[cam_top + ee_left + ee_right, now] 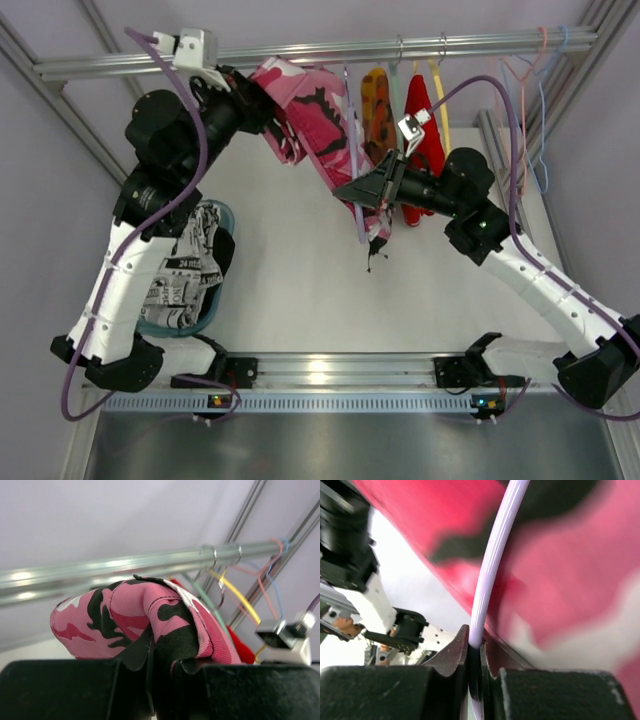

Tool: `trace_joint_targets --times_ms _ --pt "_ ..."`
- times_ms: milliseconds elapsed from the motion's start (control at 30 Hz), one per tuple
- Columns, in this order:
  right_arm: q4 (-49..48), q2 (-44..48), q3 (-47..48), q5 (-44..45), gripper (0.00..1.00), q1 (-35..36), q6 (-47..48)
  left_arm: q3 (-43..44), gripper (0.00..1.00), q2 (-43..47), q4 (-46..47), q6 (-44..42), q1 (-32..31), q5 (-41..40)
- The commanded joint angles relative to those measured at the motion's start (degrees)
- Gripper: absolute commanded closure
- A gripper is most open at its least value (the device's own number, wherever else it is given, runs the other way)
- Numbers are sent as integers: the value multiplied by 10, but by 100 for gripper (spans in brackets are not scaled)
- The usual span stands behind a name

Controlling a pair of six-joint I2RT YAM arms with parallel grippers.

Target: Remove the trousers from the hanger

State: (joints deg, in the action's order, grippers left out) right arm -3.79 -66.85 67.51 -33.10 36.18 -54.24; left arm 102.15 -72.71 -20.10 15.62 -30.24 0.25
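Below the rail (400, 45), right hand (474, 645) pinches hanger (492, 565).

trousers (565, 570) blurred, hanger (485, 575) cut off

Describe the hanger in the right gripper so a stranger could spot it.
Start at the silver metal rail across the far edge; near its middle hang pink camouflage fabric trousers. The thin pale lilac plastic hanger runs down across them into the right gripper. Its neighbours are a yellow hanger and a pale green hanger.
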Motion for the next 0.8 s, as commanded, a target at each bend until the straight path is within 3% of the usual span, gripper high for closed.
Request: trace_joint_targets --times_ms 0,133,367,567,767 --pt "-11 17 -26 3 100 -15 46 122 100 16 148 34 28 -14" --pt "-2 29 -60 -7 100 -15 61 213 100 -1 147 34 44 -17" --pt "6 47 -106 -30 100 -13 86 249 100 12 147 64 102 -28" --pt "2 64 -115 -84 100 -8 104 203 100 81 139 48 168 -58" --pt "26 78 -115 -131 100 -7 115 63 100 212 135 -27 252 -131"
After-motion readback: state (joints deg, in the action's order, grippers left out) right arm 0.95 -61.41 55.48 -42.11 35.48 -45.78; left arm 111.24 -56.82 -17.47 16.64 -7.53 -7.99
